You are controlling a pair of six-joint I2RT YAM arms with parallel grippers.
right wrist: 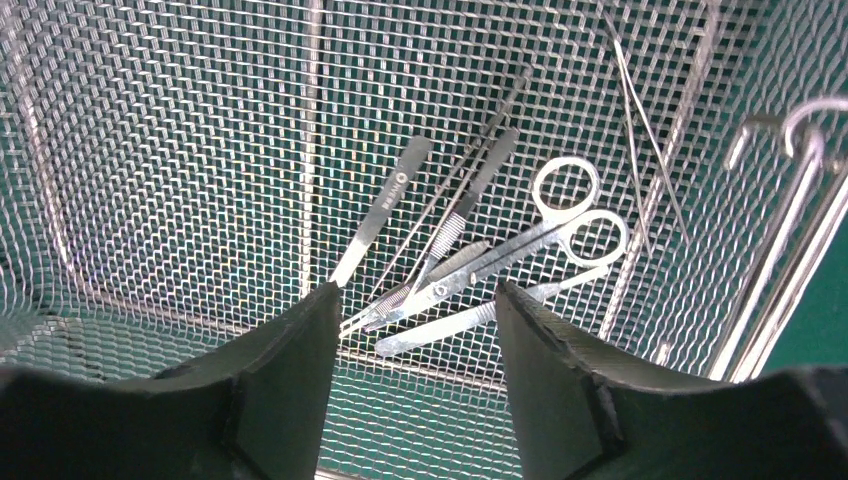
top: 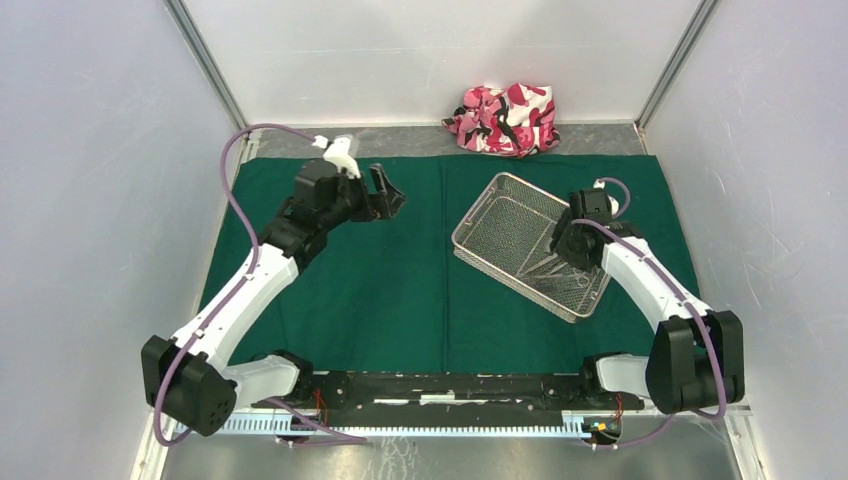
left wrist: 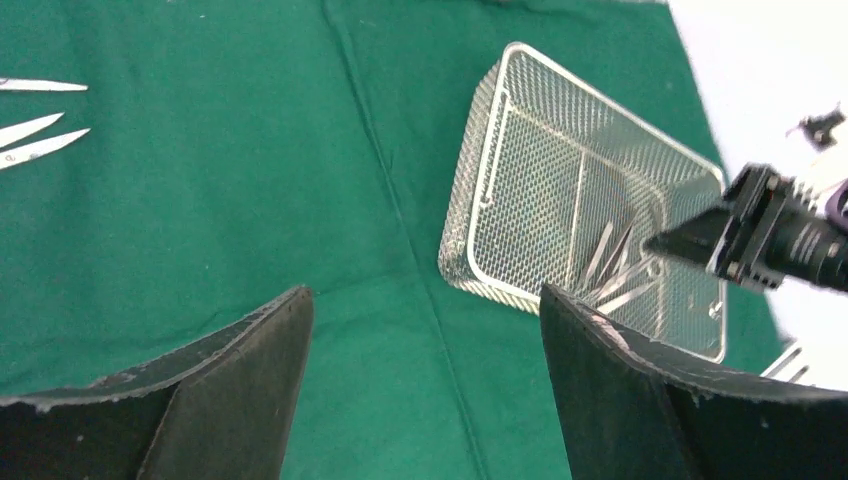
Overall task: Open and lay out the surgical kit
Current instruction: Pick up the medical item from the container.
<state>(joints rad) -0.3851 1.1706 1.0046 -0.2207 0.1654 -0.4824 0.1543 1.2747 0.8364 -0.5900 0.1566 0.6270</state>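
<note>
Green cloth (top: 400, 300) lies spread flat across counter (top: 600, 138). Left gripper (left wrist: 422, 295) spread wide, empty, hovering over bare cloth; mesh tray (left wrist: 560, 190) ahead to its right. Right gripper (right wrist: 415, 290) parted, empty, poised over the tray; scissors (right wrist: 520, 246) and other slim steel tools (right wrist: 385, 205) lie just beyond its fingertips.

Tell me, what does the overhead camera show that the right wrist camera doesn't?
Only the overhead view shows the pink camouflage bundle at the far edge and the left gripper hovering open over the green cloth. Only the right wrist view shows the scissors in sharp detail, lying below the open right gripper. Both views show the wire-mesh tray and the green cloth under it.
</note>
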